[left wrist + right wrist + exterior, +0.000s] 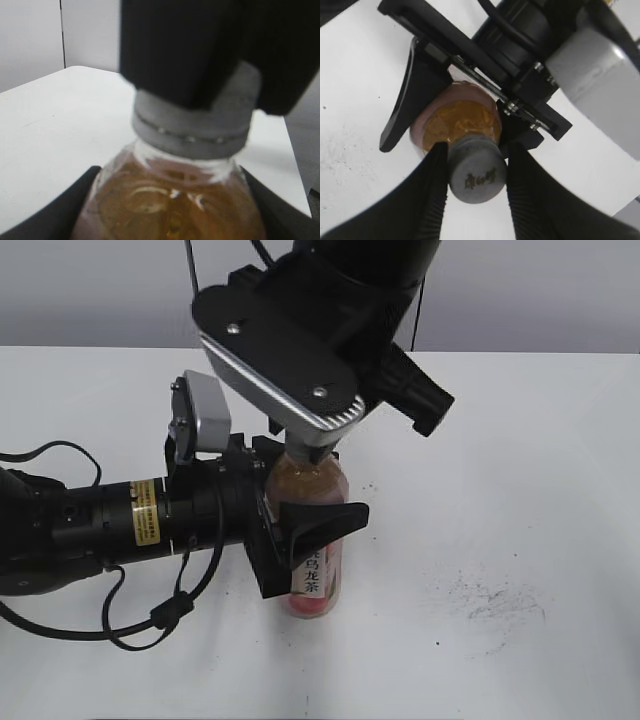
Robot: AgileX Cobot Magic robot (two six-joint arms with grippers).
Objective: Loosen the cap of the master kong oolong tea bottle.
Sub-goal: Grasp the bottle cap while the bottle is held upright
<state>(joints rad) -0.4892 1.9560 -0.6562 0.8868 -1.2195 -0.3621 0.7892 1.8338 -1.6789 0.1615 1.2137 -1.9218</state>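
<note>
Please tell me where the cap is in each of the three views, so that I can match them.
Exterior: the cap is hidden under the right gripper, just above centre.
Left wrist: cap at centre, its top covered by the black fingers.
Right wrist: cap low centre, seen from above, between two fingers.
Shared landmark: the amber shoulder of the bottle right below the cap.

The white counter [520,440] fills most of the scene. A patch of dark specks [495,600] marks it toward the near right. A pale grey wall [90,290] stands behind.
</note>
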